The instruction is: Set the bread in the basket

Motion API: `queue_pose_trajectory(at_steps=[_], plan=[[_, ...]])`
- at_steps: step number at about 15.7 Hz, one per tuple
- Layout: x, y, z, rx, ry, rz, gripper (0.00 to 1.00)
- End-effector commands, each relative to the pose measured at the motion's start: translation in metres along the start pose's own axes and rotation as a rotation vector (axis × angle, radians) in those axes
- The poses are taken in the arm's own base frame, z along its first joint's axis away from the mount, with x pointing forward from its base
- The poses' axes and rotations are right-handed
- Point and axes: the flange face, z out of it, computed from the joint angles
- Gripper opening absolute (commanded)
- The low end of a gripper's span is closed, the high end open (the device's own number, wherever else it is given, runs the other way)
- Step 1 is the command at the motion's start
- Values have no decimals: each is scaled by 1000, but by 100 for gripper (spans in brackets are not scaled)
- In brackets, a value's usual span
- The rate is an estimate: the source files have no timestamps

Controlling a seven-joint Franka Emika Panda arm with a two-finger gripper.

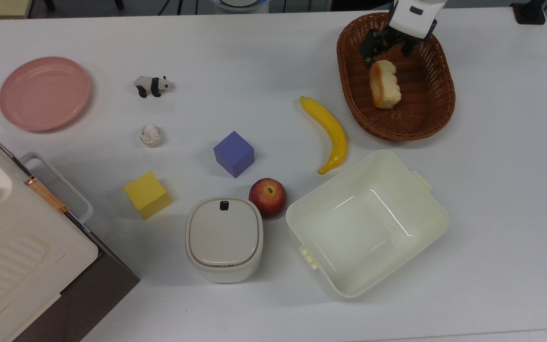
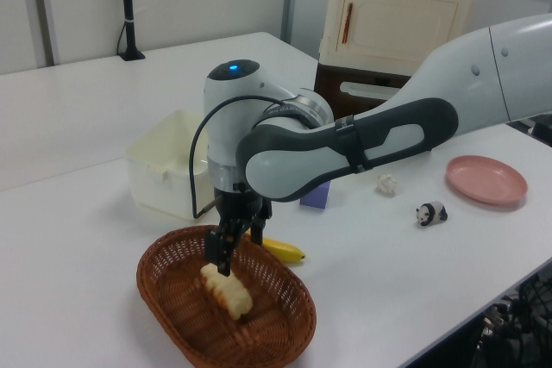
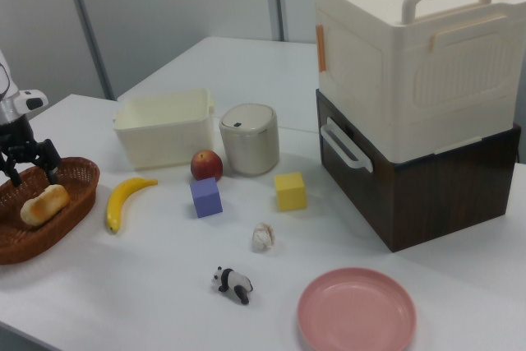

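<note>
The bread (image 1: 384,84) lies flat in the basket (image 1: 437,109), long axis along the basket's length, with the hand (image 1: 386,46) spread empty above.

A pale cream and golden bread (image 1: 384,84) lies in a brown woven basket (image 1: 439,99) on a white counter (image 1: 501,190), near a yellow banana (image 1: 330,133), red apple (image 1: 267,197), purple cube (image 1: 234,154), yellow cube (image 1: 147,194), pink plate (image 1: 44,93) and black-and-white panda (image 1: 152,85).
</note>
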Motion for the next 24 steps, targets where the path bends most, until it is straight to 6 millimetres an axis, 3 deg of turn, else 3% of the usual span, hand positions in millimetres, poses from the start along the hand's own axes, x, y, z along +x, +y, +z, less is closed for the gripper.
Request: queue_pose_trajectory(at_steps=[1, 5, 6, 9, 11, 13, 17, 24], plan=[[3, 56, -24, -34, 9, 84, 100], [-3, 156, -63, -72, 37, 236, 100], [-3, 193, -85, -75, 44, 290, 100], [-14, 268, -124, -68, 19, 432, 100], [-22, 293, -142, -68, 20, 482, 100], [-30, 325, -149, -55, 32, 531, 100], [-45, 368, -162, 52, 62, 500, 100], [-50, 385, -165, 130, 76, 547, 100]])
